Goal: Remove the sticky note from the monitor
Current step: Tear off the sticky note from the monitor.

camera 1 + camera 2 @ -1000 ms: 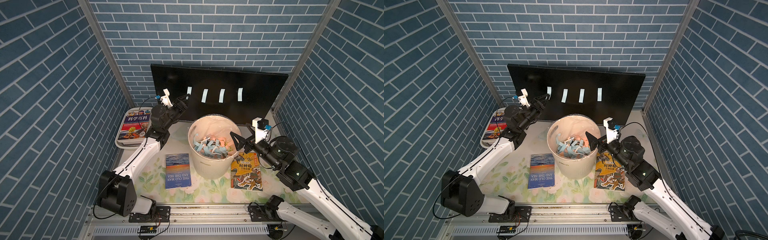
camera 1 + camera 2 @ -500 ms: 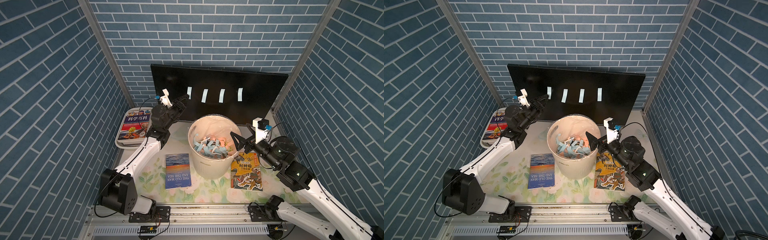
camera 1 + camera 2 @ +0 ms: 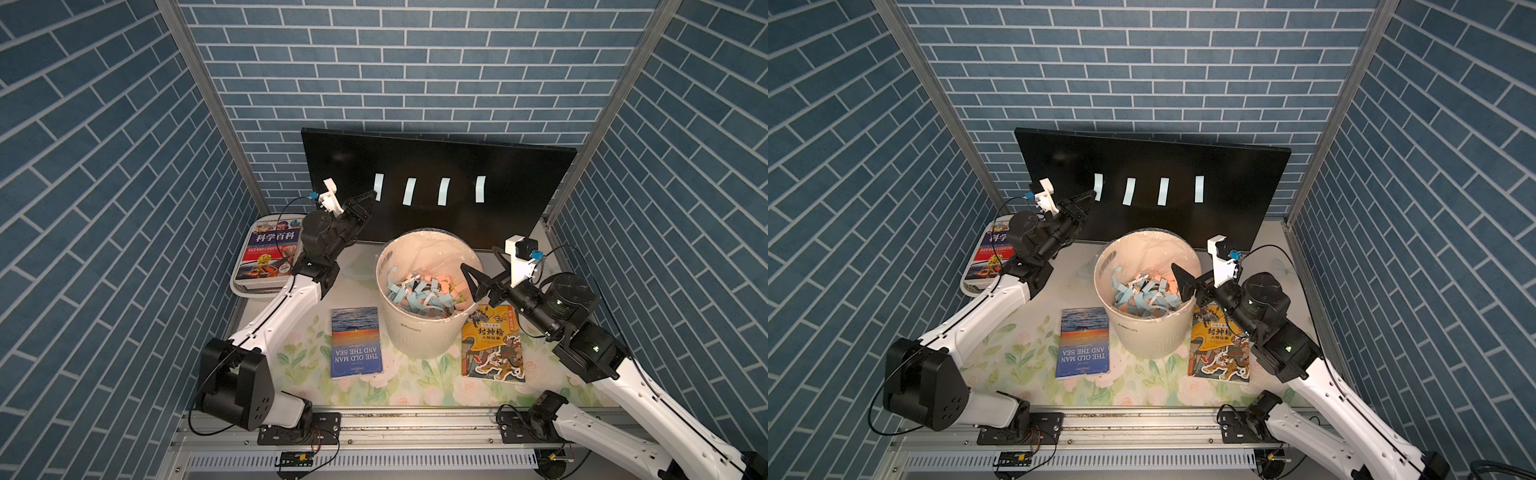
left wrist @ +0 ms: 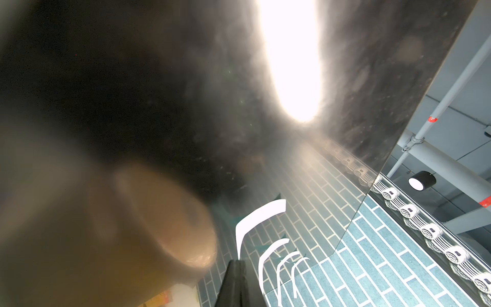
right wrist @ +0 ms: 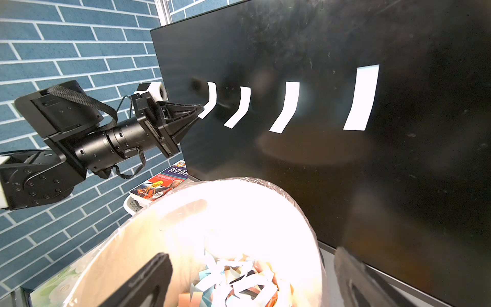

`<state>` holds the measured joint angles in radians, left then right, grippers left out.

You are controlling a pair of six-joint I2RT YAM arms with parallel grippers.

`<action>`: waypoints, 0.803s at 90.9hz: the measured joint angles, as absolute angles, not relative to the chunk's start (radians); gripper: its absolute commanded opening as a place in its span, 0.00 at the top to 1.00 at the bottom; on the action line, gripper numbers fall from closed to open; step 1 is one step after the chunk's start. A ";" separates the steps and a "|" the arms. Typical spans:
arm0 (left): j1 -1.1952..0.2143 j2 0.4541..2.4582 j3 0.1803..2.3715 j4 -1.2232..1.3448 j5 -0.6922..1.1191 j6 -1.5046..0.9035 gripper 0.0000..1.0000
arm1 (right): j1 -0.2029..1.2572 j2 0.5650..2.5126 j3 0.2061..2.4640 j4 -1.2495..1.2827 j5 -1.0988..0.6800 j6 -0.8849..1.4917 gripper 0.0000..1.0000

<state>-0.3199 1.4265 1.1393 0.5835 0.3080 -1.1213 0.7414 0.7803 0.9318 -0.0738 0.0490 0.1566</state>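
Blue brick-patterned walls enclose a floral-print tabletop with metal corner posts.

The monitor stands upright across the back of the table, with four sticky notes side by side in a row on its screen (the left gripper meets the lower end of the leftmost sticky note). Before it, at mid-table, stands the bin with paper strips in it, and the right gripper hangs over its right rim. One book lies flat just left of the bin, a second book just right of it, and a third book lies on a basket in the left rear corner, beside the monitor's left edge.
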 measured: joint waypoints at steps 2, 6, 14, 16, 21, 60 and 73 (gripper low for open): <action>-0.320 1.423 1.134 0.584 0.308 -1.121 1.00 | 0.741 0.780 0.932 -0.074 0.049 0.157 0.00; -0.319 1.417 1.123 0.588 0.309 -1.121 1.00 | 0.741 0.780 0.932 -0.074 0.049 0.157 0.01; -0.319 1.401 1.102 0.596 0.313 -1.118 1.00 | 0.741 0.780 0.932 -0.074 0.049 0.157 0.00; -0.319 1.395 1.094 0.596 0.315 -1.117 1.00 | 0.741 0.780 0.932 -0.074 0.049 0.157 0.01; -0.318 1.379 1.079 0.597 0.318 -1.111 1.00 | 0.741 0.780 0.932 -0.074 0.049 0.157 0.00; -0.318 1.271 1.015 0.585 0.372 -1.064 1.00 | 0.741 0.781 0.932 -0.074 0.049 0.157 0.01; -0.321 1.230 1.000 0.538 0.388 -1.022 1.00 | 0.741 0.781 0.932 -0.074 0.049 0.157 0.00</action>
<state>-0.3210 1.2301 1.0000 0.5385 0.3878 -1.0222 0.7414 0.7807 0.9318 -0.0738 0.0486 0.1566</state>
